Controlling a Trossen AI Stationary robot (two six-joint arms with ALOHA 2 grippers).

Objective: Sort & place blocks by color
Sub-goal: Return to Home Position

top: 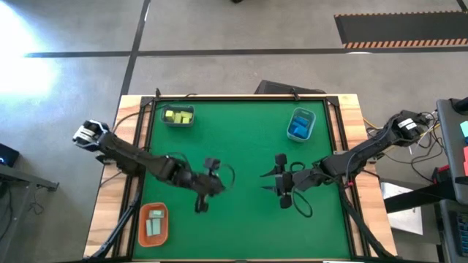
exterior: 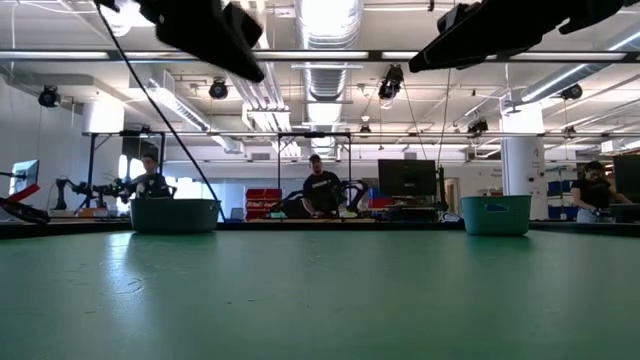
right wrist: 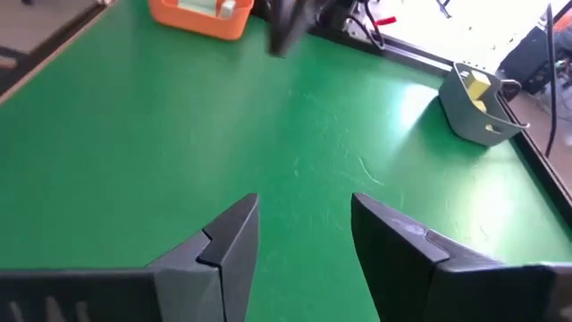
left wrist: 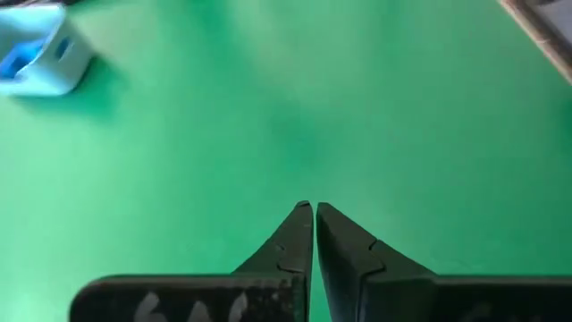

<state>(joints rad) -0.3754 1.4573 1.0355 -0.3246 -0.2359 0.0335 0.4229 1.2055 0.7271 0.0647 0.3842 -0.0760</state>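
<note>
- Jaws of the left gripper (left wrist: 311, 207) are pressed together, gripping nothing, above the middle of the table (top: 241, 146)
- Right gripper (right wrist: 304, 201) hangs near it, jaws apart, gripping nothing
- Yellow blocks (top: 178, 116) lie in the grey tray (top: 178, 125), blue blocks (top: 298, 129) in the light blue tray (top: 301, 111), pale green blocks (top: 153, 223) in the orange tray (top: 142, 226)

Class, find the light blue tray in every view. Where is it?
High view: light blue tray, upper right on the green mat.
Low view: right, at the far edge.
Left wrist view: away ahead of the left gripper.
Right wrist view: not in it.
Shared landmark: green mat.
</note>
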